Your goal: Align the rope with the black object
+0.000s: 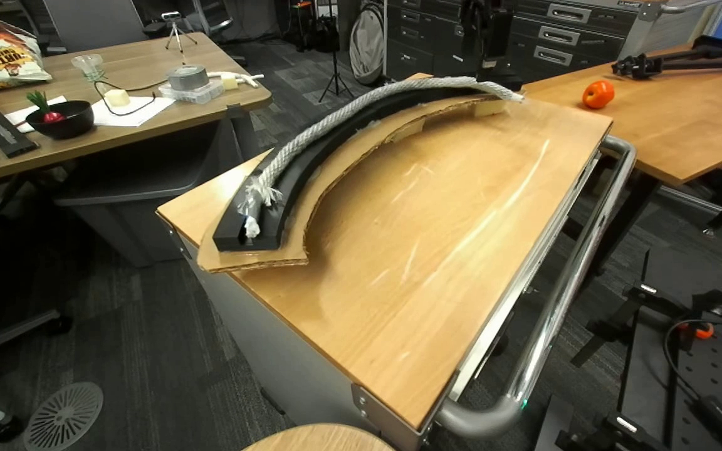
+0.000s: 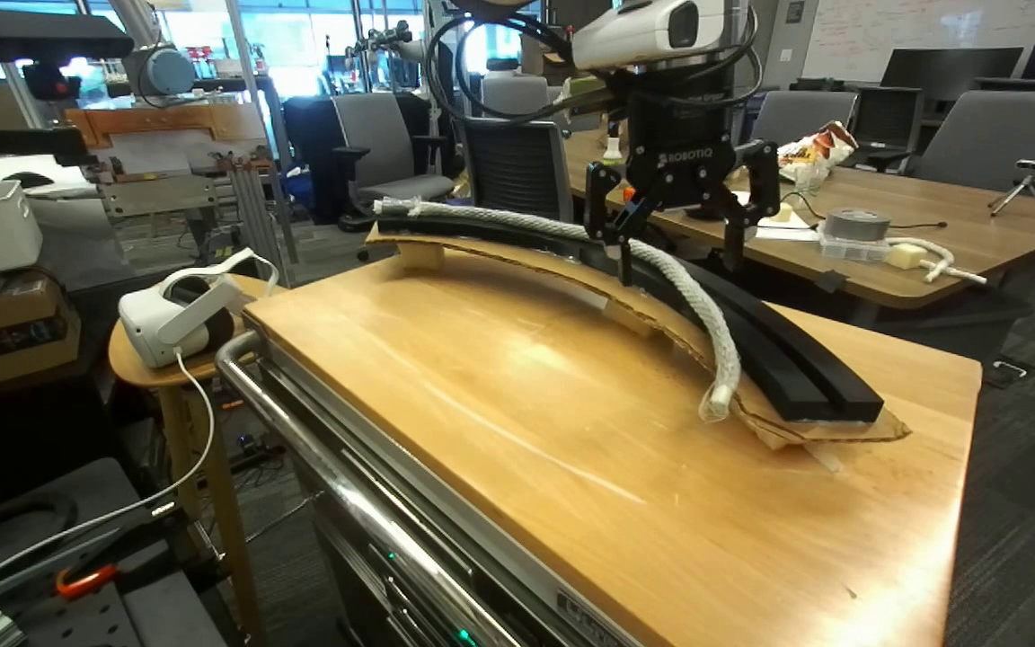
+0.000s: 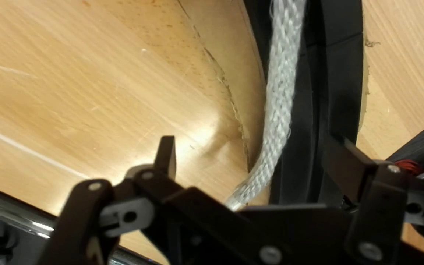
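Observation:
The black object (image 1: 306,166) is a wide curved strip with a groove along it, in both exterior views (image 2: 774,355). The pale braided rope (image 1: 336,117) lies along it. Its frayed end (image 1: 262,191) rests on the strip. At the opposite end the rope (image 2: 697,305) bends off the strip's inner side and hangs over the cardboard edge above the tabletop. My gripper (image 2: 679,263) is open above this stretch, one finger on each side of the rope. In the wrist view the rope (image 3: 282,66) passes between the open fingers (image 3: 258,158); its tip is partly hidden by the gripper.
A curved cardboard base (image 1: 261,258) lies under the strip on the wooden cart top (image 1: 436,250). A metal handle (image 1: 549,319) runs along one cart edge. A stool with a white headset (image 2: 167,314) stands beside it. A neighbouring table (image 2: 940,225) holds tape and other items.

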Available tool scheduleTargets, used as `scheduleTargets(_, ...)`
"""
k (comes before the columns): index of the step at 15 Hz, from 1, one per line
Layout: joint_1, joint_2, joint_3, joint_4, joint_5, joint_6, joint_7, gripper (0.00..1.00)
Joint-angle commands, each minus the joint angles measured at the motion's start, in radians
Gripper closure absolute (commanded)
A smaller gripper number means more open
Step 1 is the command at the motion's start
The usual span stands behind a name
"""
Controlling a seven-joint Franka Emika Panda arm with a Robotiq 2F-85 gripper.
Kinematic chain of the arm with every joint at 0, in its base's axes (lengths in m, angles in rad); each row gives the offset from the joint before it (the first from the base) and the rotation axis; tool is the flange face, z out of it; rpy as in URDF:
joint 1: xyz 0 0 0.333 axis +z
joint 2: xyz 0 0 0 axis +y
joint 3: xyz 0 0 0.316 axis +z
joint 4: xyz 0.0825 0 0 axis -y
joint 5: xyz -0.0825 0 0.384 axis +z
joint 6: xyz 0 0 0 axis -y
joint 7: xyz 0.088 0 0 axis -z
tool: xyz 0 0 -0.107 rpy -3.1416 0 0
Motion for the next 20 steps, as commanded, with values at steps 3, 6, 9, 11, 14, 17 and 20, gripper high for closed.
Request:
scheduleTargets(3, 0.011, 0.046, -0.016, 0.014, -0.011, 0.065, -0.062, 0.00)
scheduleTargets(6, 0.010, 0.064, -0.022, 0.022, -0.005, 0.076, -0.073, 0.17)
scheduleTargets(9, 0.011, 0.070, -0.031, 0.024, -0.008, 0.082, -0.078, 0.36)
scheduleTargets(11, 0.012, 0.070, -0.035, 0.023, -0.009, 0.083, -0.081, 0.41)
scheduleTargets(14, 0.014, 0.073, -0.038, 0.027, -0.011, 0.083, -0.080, 0.35)
scheduleTargets(17, 0.018, 0.079, -0.038, 0.038, -0.017, 0.077, -0.077, 0.38)
scheduleTargets(20, 0.023, 0.093, -0.038, 0.055, -0.024, 0.073, -0.079, 0.73)
